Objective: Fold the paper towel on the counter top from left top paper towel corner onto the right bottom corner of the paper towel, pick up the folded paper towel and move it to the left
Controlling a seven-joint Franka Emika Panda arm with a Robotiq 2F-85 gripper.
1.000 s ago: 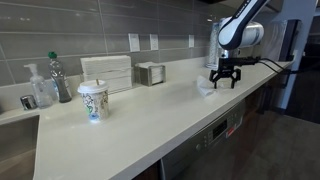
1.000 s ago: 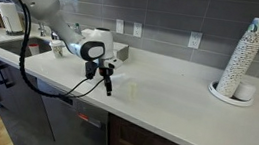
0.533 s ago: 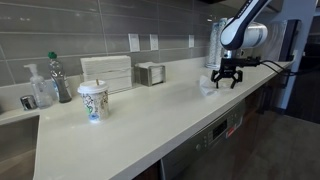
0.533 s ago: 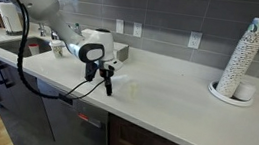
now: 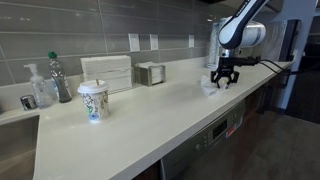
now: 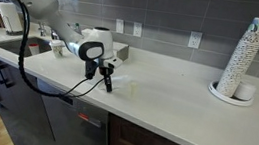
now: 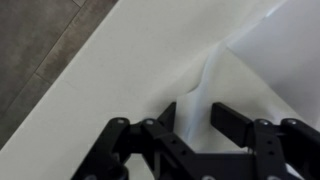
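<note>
The white paper towel (image 7: 262, 70) lies partly raised on the white counter and is hard to tell from it. In the wrist view one part of it (image 7: 197, 95) is pushed up into a thin ridge. My gripper (image 7: 195, 120) straddles that ridge, its black fingers (image 7: 228, 122) half drawn in with a gap still showing on each side. In both exterior views the gripper (image 5: 222, 84) (image 6: 109, 86) points straight down at the counter near its front edge, on the towel (image 5: 207, 87).
A paper cup (image 5: 93, 101), a napkin dispenser (image 5: 107, 72), a small box (image 5: 151, 73) and bottles (image 5: 52, 82) stand along the counter's back and sink end. A tall stack of cups (image 6: 244, 59) stands at the counter's other end. The counter edge (image 7: 70, 95) runs close beside the gripper.
The jaws have drawn closer together around the towel's raised ridge. The arm has hardly moved.
</note>
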